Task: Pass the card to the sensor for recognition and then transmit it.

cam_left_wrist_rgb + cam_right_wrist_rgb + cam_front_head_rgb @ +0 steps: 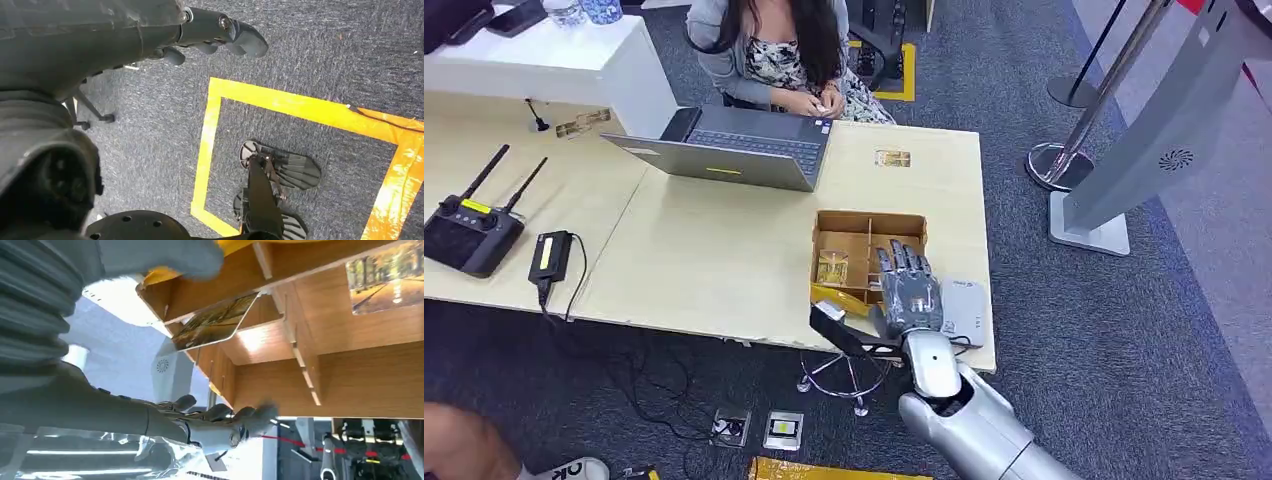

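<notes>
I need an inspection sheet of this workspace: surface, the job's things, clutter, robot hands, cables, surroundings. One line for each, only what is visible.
Surface: light wood table, joined to a second table on the left.
Job's things: wooden card box with compartments near the front edge, picture card inside it; grey sensor pad lying beside the box.
Clutter: open laptop, black remote controller with antennas, black power adapter, loose card.
Robot hands: right robot hand over the box's near right corner, fingers extended, holding nothing; left robot hand hanging above the floor.
Cables: adapter cable runs off the table edge.
Surroundings: seated person behind the laptop, barrier post, blue carpet.
</notes>
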You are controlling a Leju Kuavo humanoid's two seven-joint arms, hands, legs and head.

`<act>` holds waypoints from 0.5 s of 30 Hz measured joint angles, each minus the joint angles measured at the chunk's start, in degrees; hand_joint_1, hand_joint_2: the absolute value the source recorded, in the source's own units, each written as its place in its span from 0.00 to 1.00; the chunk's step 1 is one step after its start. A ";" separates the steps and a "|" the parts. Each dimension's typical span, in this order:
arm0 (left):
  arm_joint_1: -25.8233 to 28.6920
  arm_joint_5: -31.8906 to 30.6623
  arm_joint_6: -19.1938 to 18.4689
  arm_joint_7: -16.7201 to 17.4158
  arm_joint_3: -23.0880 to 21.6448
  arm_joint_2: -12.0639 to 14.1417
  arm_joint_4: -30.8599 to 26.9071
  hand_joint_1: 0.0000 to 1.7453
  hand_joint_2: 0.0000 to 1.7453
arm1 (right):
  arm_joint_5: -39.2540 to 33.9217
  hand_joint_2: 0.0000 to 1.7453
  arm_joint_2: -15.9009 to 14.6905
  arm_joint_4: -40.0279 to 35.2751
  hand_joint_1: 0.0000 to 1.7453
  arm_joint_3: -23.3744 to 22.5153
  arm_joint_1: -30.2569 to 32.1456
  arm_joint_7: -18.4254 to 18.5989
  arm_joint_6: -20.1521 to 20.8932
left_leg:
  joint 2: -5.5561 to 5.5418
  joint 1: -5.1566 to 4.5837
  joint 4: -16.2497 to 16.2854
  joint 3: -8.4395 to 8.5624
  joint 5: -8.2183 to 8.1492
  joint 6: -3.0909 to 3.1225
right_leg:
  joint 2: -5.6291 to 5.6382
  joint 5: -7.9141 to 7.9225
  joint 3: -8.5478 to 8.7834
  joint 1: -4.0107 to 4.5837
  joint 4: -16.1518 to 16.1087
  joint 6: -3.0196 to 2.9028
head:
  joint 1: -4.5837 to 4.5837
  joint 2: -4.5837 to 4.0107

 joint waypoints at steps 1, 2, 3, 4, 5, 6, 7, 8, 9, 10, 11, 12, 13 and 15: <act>0.00 0.00 0.00 0.00 0.00 0.00 0.00 0.00 0.00 | 0.00 1.00 -0.07 0.00 1.00 0.00 -0.01 0.15 0.07 | 0.00 0.00 0.00 0.00 0.00 0.00 | 0.00 0.00 0.00 0.00 0.00 0.00 | 0.00 0.00; 0.00 -0.02 0.00 0.00 0.00 0.00 0.00 0.00 0.00 | 0.02 1.00 -0.13 0.00 0.99 -0.02 -0.04 0.31 0.09 | 0.00 0.00 0.00 0.00 0.00 0.00 | 0.00 0.00 0.00 0.00 0.00 0.00 | 0.02 0.00; 0.00 -0.02 0.00 0.00 0.00 0.00 0.00 0.00 0.00 | 0.02 1.00 -0.20 0.00 0.96 -0.02 -0.05 0.33 0.11 | 0.00 0.00 0.00 0.00 0.00 0.00 | 0.00 0.00 0.00 0.00 0.00 0.00 | 0.00 0.00; 0.00 -0.02 0.00 0.00 0.00 0.00 0.00 0.00 0.00 | 0.02 1.00 -0.31 0.00 0.90 -0.02 -0.06 0.33 0.18 | 0.00 0.00 0.00 0.00 0.00 0.00 | 0.00 0.00 0.00 0.00 0.00 0.00 | 0.00 0.00; 0.00 -0.02 0.00 0.00 0.00 0.00 0.00 0.00 0.00 | 0.02 1.00 -0.39 0.00 0.78 -0.02 -0.07 0.33 0.22 | 0.00 0.00 0.00 0.00 0.00 0.00 | 0.00 0.00 0.00 0.00 0.00 0.00 | 0.00 0.00; 0.00 -0.02 0.00 0.00 0.00 0.00 0.00 0.00 0.00 | 0.02 1.00 -0.48 0.00 0.71 -0.02 -0.07 0.33 0.24 | 0.00 0.00 0.00 0.00 0.00 0.00 | 0.00 0.00 0.00 0.00 0.00 0.00 | 0.00 0.00; 0.00 -0.02 0.00 0.00 0.00 0.00 0.00 0.00 0.00 | 0.02 1.00 -0.48 0.00 0.74 -0.02 -0.07 0.33 0.24 | 0.00 0.00 0.00 0.00 0.00 0.00 | 0.00 0.00 0.00 0.00 0.00 0.00 | 0.02 0.00; 0.00 -0.02 0.00 0.02 0.00 0.00 0.00 0.00 0.00 | 0.02 1.00 -0.52 0.00 0.81 -0.02 -0.07 0.33 0.24 | 0.00 0.00 0.00 0.00 0.00 0.00 | 0.00 0.00 0.00 0.00 0.00 0.00 | 0.00 0.00; -0.01 -0.02 0.00 0.02 0.00 0.00 0.00 0.00 0.00 | 0.04 1.00 -0.52 0.00 0.83 -0.02 -0.08 0.35 0.24 | 0.00 0.00 0.00 0.00 0.00 0.00 | 0.00 0.00 0.00 0.00 0.00 0.00 | 0.00 0.00; 0.00 -0.02 0.00 0.02 0.00 0.00 0.00 0.00 0.00 | 0.04 1.00 -0.57 0.00 0.83 -0.02 -0.11 0.35 0.24 | 0.00 0.00 0.00 0.01 0.00 0.00 | 0.00 0.00 0.00 0.00 0.00 0.00 | 0.00 0.00; 0.00 -0.02 0.00 0.02 0.00 0.00 0.00 0.00 0.00 | 0.04 1.00 -0.61 0.00 0.84 -0.02 -0.18 0.35 0.24 | 0.00 0.00 0.00 0.01 0.00 0.00 | 0.00 0.00 0.00 0.00 0.00 0.00 | 0.00 0.00; 0.00 -0.02 0.00 0.04 0.00 0.00 0.00 0.00 0.00 | 0.00 1.00 -0.70 0.00 0.84 -0.02 -0.23 0.35 0.24 | 0.00 0.00 0.00 0.01 0.00 0.00 | 0.00 0.00 0.00 0.00 0.00 0.00 | 0.00 0.00; 0.00 -0.02 0.00 0.06 0.00 0.00 0.00 0.00 0.00 | 0.00 1.00 -0.76 0.00 0.87 -0.02 -0.23 0.33 0.22 | 0.00 0.00 0.00 0.01 0.00 0.00 | 0.00 0.00 0.01 0.00 0.00 0.00 | 0.00 0.00; 0.00 -0.02 0.00 0.13 0.00 0.00 0.00 0.00 0.00 | -0.02 1.00 -0.83 0.02 0.86 -0.02 -0.23 0.33 0.22 | 0.00 0.00 0.00 0.00 0.00 0.00 | 0.00 0.00 0.00 0.00 0.00 0.00 | 0.00 0.00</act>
